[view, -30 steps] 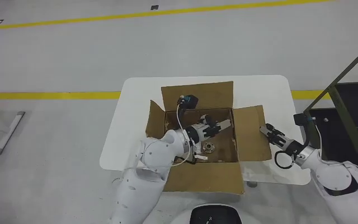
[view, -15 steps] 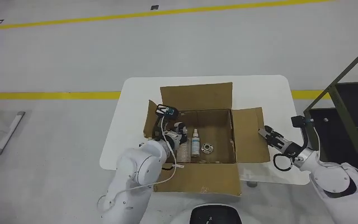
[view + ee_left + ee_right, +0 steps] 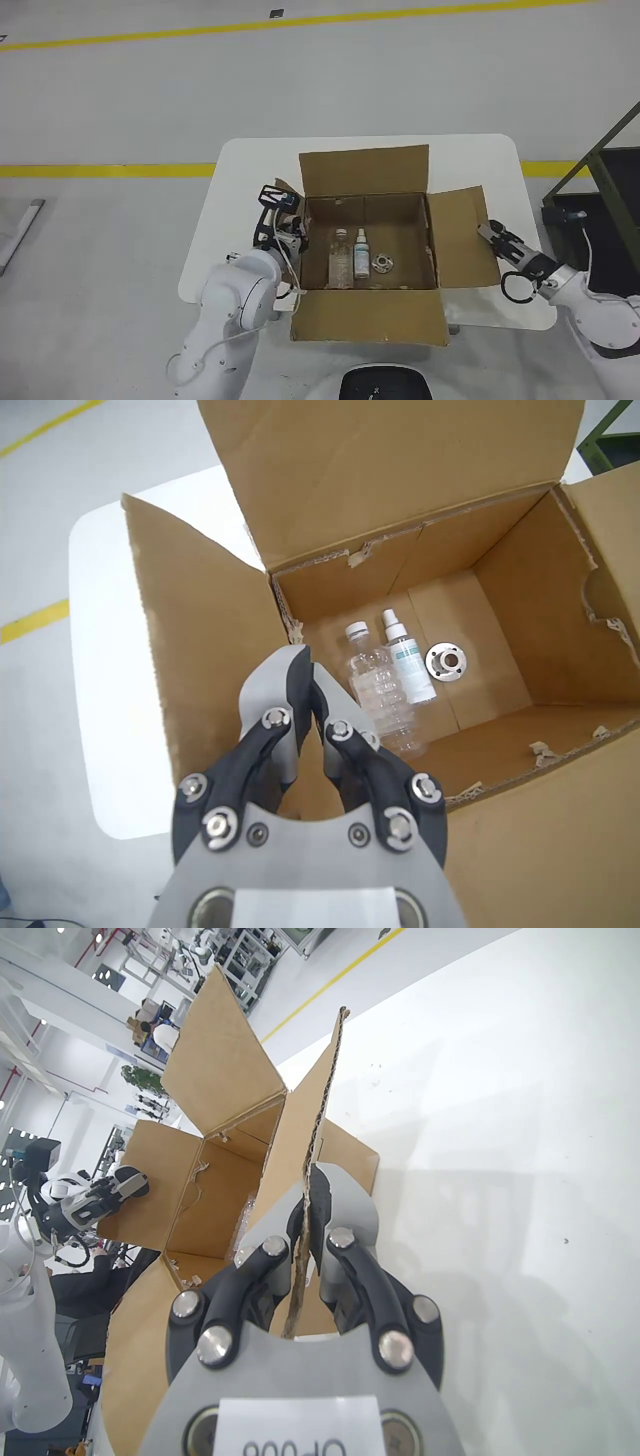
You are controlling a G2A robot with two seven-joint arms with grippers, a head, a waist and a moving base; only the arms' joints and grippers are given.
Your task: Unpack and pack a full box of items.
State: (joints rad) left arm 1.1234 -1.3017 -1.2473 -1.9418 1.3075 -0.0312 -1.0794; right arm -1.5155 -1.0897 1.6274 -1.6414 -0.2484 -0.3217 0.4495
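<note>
Top view showed the cardboard box (image 3: 365, 318) standing open near the middle of the white table (image 3: 250, 165). Three things lay in a row on the box floor. A clear plastic bottle (image 3: 341, 258) was nearest the left wall, with a white spray bottle (image 3: 361, 252) close against it. A round metal flange (image 3: 383, 264) sat flat just beside the spray bottle, toward the centre of the floor. Both bottles lay on their sides with their caps toward the rear wall. The rear flap (image 3: 365, 170) stood raised behind them, and the front flap (image 3: 400, 325) hung outward toward the robot. The left gripper (image 3: 290, 222) was at the left flap (image 3: 190, 610), which stood tilted up and outward. In the left wrist view its fingers were drawn nearly together in front of the line where that flap meets the box wall, with no cardboard between them. The right gripper (image 3: 310, 1193) was at the outer edge of the right flap (image 3: 300, 1128), which sloped out over the table on the opposite side. In the right wrist view the corrugated edge ran straight down between the two dark pads, which were clamped narrowly on it.
</note>
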